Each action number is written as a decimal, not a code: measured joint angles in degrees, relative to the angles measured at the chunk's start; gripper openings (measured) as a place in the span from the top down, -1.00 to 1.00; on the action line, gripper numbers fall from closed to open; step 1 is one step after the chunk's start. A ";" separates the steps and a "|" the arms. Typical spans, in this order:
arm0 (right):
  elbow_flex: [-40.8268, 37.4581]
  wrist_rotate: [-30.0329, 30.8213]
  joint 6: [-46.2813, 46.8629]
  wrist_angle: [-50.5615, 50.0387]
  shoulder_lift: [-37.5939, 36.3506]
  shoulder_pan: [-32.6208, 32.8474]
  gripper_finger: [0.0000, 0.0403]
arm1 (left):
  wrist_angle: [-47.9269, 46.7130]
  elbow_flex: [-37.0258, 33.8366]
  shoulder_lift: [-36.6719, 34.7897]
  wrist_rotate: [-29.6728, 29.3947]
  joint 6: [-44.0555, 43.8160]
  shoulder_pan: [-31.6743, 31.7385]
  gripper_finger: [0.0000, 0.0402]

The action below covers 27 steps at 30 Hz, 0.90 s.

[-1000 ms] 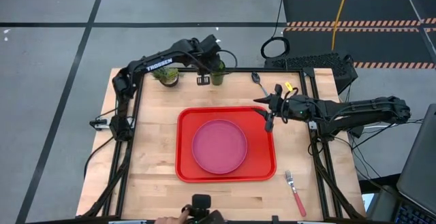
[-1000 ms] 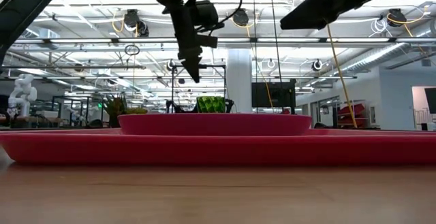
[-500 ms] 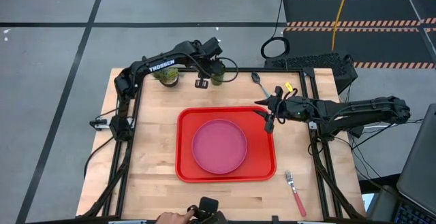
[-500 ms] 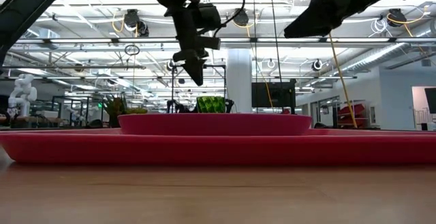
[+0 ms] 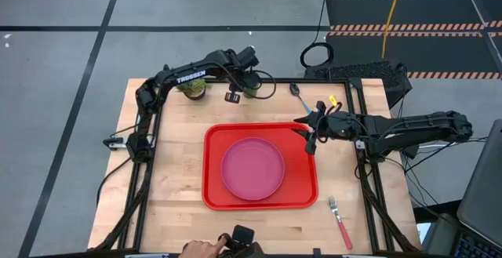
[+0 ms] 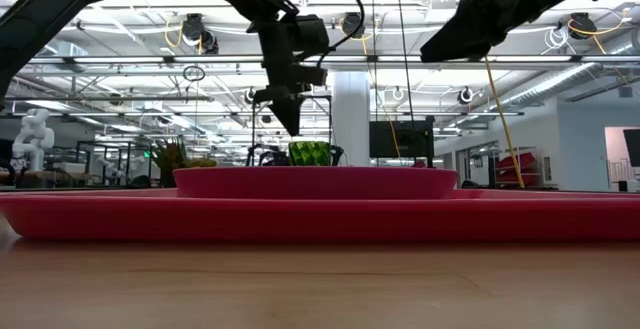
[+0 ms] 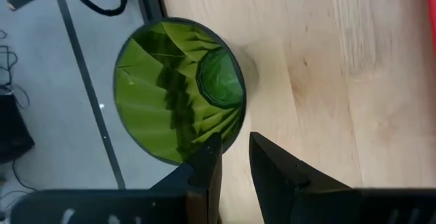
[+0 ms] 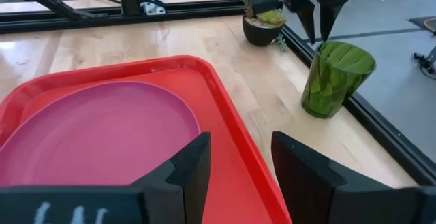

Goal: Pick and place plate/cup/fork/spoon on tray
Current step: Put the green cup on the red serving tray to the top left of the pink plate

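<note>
Left claw (image 7: pixel 231 157) now lower over the cup (image 7: pixel 178 89) rim, fingers slightly parted, nothing gripped.

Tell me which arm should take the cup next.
Left. The left gripper hangs right above the cup at the table's far edge, jaws slightly parted over its rim in its wrist view. The right gripper hovers open over the tray's right rim, farther off; the plate is already loaded.
</note>
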 joint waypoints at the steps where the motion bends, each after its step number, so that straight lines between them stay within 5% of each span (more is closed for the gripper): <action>1: 0.00 0.00 0.17 -0.16 0.00 0.00 0.26 | -0.05 0.00 -0.02 -0.02 -0.05 0.00 0.61; 27: -0.02 0.15 4.66 -3.04 0.11 2.71 0.26 | -0.57 -0.04 2.63 -2.56 2.39 -0.22 0.61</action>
